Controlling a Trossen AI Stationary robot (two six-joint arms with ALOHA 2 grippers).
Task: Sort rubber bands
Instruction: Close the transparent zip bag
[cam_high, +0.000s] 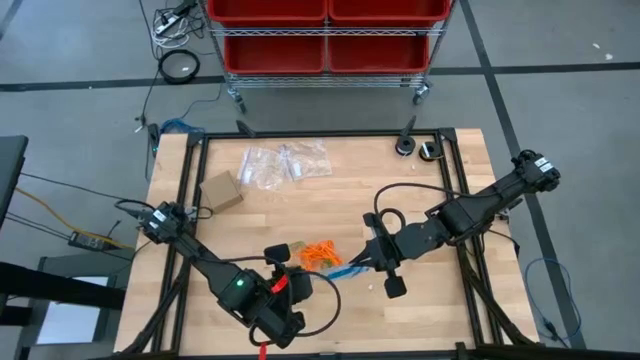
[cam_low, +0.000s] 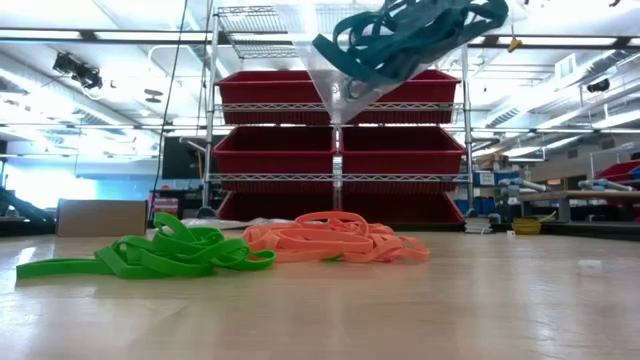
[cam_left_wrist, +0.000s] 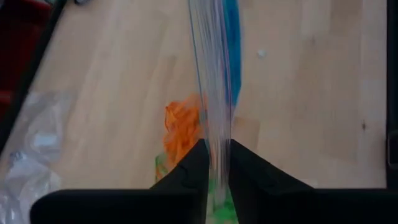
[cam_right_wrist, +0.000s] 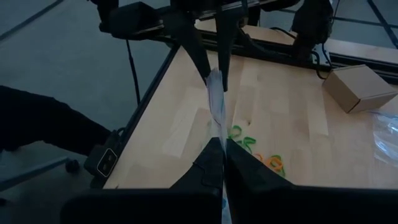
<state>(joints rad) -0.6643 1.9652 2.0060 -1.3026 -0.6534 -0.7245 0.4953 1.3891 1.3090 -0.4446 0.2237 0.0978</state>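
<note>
Near the front middle of the light wooden table (cam_high: 330, 200), the right arm is pinching a clear plastic bag (cam_left_wrist: 214, 93) and the left is closing on its other edge, with the bag hanging between them above the tabletop. Left gripper (cam_left_wrist: 214, 163) has its dark fingers still a little apart around one edge of the bag, and the right gripper (cam_right_wrist: 222, 155) is clamped tight on the other edge. You can see a bunch of blue rubber bands (cam_low: 405, 40) sitting inside the bag, up in the air in the low view.

Down on the table under the bag, there's a clump of bright green rubber bands (cam_low: 165, 252) and right beside it, touching, a pile of orange rubber bands (cam_low: 335, 238). From above, the orange pile sits between the two grippers.

Further back on the table is a small brown cardboard box (cam_high: 221, 190) and a heap of spare clear plastic bags (cam_high: 285, 163). Beyond the table stands a wire rack with red plastic bins (cam_low: 335, 150).
</note>
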